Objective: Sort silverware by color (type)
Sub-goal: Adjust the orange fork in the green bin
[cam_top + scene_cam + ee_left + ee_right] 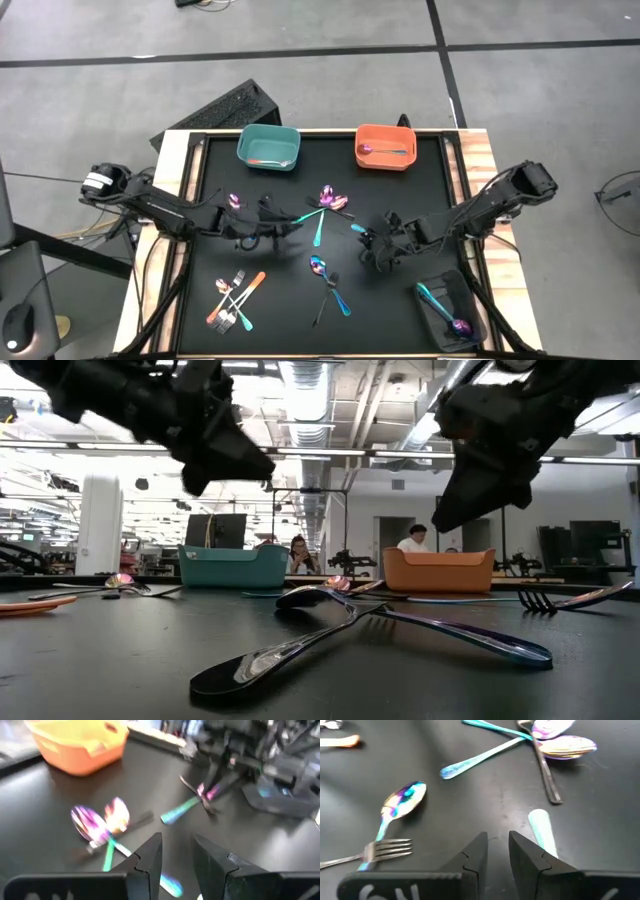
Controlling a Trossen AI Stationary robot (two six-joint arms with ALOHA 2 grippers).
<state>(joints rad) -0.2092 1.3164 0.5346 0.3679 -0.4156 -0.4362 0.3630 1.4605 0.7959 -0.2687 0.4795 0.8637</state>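
Note:
Silverware lies scattered on the black mat. A crossed bunch of purple-bowled spoons with teal and dark handles (328,203) (100,822) (560,742) sits in the middle. A spoon (402,800) and a fork (390,849) lie nearer (325,275), and several pieces lie at the near left (235,298). My left gripper (283,228) (175,855) hovers left of the middle bunch, slightly open and empty. My right gripper (368,240) (495,850) hovers to its right, slightly open and empty. A teal handle (540,827) lies beside one of its fingers.
A teal bin (268,147) and an orange bin (386,146) stand at the far edge, each with a piece inside. A dark tray (450,310) at the near right holds a teal-handled spoon. A black box lies beyond the table. People sit in the room behind (298,552).

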